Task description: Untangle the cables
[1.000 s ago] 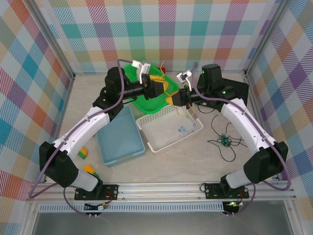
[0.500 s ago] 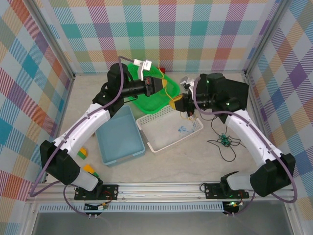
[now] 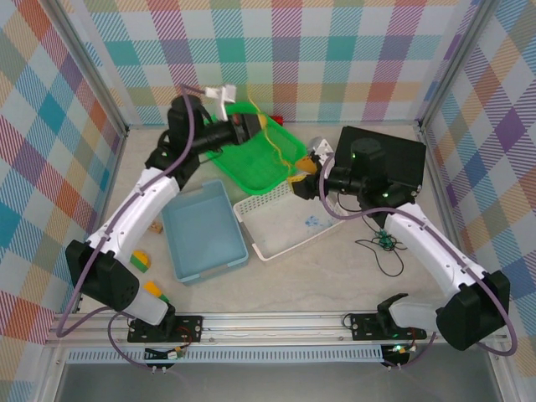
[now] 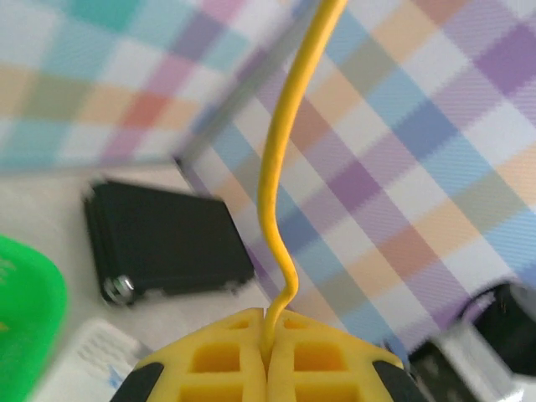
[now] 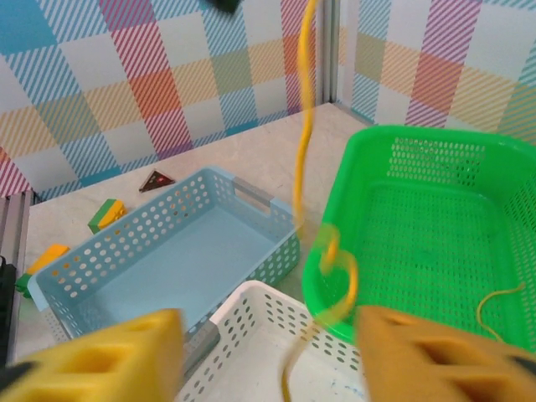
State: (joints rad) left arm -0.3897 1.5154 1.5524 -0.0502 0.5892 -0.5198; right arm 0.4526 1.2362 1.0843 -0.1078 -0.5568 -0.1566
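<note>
Cables [image 3: 384, 243] of black and dark green lie in a loose tangle on your table [image 3: 335, 276], on its right side beside the right arm [image 3: 435, 243]. Well apart from them, further left, a yellow cable [image 4: 270, 176] hangs in the air.

On the table you have three perforated baskets close together. A blue basket [image 3: 203, 230] sits nearest the left arm [image 3: 134, 209]. A green basket [image 3: 260, 167] stands behind it towards the back wall. A white basket [image 3: 289, 230] lies to the right of the blue one, its far corner just beside the green one. A black box [image 3: 394, 155] sits at the back right.

Your left pincer [image 4: 268, 322] sits high above the far part of the green basket. Its yellow fingers are pressed together on the yellow cable, which runs out from between the tips. Your right pincer [image 5: 270, 327] hovers where the green and white baskets meet, its fingers spread wide. The yellow cable drops between them, blurred, with a small loop, and you cannot tell whether it touches either finger.

A few small toy blocks [image 3: 141, 261] lie on the table beside the left arm.
</note>
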